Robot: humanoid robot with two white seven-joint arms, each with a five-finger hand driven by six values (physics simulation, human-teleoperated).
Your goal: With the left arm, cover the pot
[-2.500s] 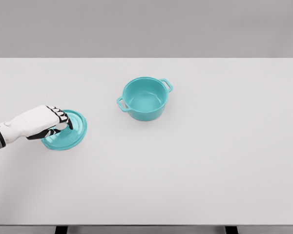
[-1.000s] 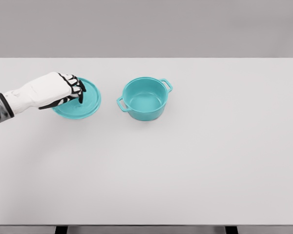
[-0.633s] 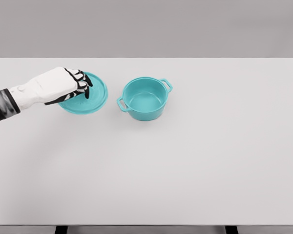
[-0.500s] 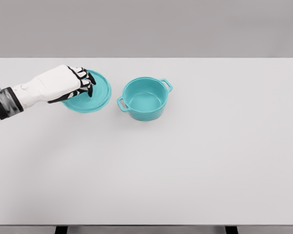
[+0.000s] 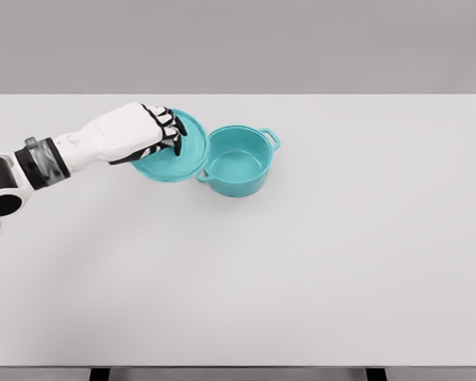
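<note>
Teal round lid (image 5: 182, 163) held aloft in left hand (image 5: 147, 131), fingers curled on its top, edge overlapping left rim of open teal two-handled pot (image 5: 236, 161) on white worktop (image 5: 317, 262). Step: carry. Next: shift right, centre over rim, level, lower.

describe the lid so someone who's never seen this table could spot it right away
On the wide white table, look left of the middle, where the white left hand reaches in. Its fingers hold a flat, round teal lid, tilted in the air, its right edge overlapping the left rim of the teal pot. Same colour as the pot, but a shallow disc, not a deep two-handled bowl.
</note>
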